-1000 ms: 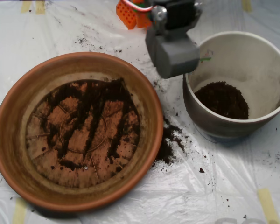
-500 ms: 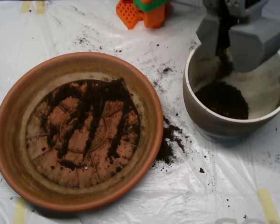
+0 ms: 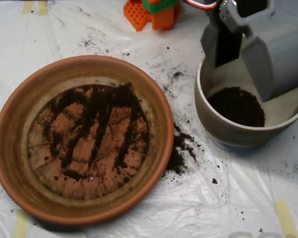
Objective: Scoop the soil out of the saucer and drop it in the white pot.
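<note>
Above the white pot (image 3: 223,126), at the right edge of the plastic-covered table (image 3: 238,198): the grey scoop (image 3: 243,52), its two shell halves spread well apart, the smaller one over the pot's far-left rim, the larger one hanging over the pot's right half. Between the halves, only a dark gap; no load visible in either shell. Directly beneath, on the pot's floor, a rounded heap of soil (image 3: 237,105), dark brown-black and finely crumbled, with dusty off-white inner wall bare around it.

Left of the pot, filling the table's left half, the saucer (image 3: 10,144): terracotta-orange, thick-rimmed, shallow. On its base, more dark soil, smeared thin into streaks and patches, densest toward the far side, the radial ridges and a circular groove showing through the orange gaps.

Between saucer and pot, on the plastic just against the saucer's right rim, a small spilled clump of soil with loose crumbs trailing toward the pot. Finer specks scattered across the sheet toward the far edge.

At the far edge, near its middle, an orange and green block (image 3: 152,12).
</note>
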{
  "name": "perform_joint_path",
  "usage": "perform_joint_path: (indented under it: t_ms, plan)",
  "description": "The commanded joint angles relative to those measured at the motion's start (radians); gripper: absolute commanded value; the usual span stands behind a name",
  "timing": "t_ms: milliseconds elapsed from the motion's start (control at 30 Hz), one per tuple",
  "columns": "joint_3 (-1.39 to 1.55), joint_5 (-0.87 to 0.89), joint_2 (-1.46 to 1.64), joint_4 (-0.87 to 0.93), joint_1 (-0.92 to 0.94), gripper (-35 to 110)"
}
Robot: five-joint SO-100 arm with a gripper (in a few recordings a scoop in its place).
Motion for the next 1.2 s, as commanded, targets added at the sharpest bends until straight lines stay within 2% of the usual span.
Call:
perform_joint_path:
  t_ms: [0, 233, 433, 600, 867, 1000, 1167]
  plan:
    - [-0.078, 0.089, 0.101, -0.003, 0.123, 43]
    - [-0.006, 0.098, 0.089, 0.009, 0.456, 45]
    - [0.374, 0.012, 0.209, -0.178, 0.646, 45]
    - [0.703, -0.066, 0.336, -0.322, 0.707, 46]
    - [0.966, -0.144, 0.304, -0.466, 0.718, 58]
    - [0.93, -0.147, 0.224, -0.482, 0.709, 61]
    - [0.75, -0.133, 0.023, -0.408, 0.718, 63]
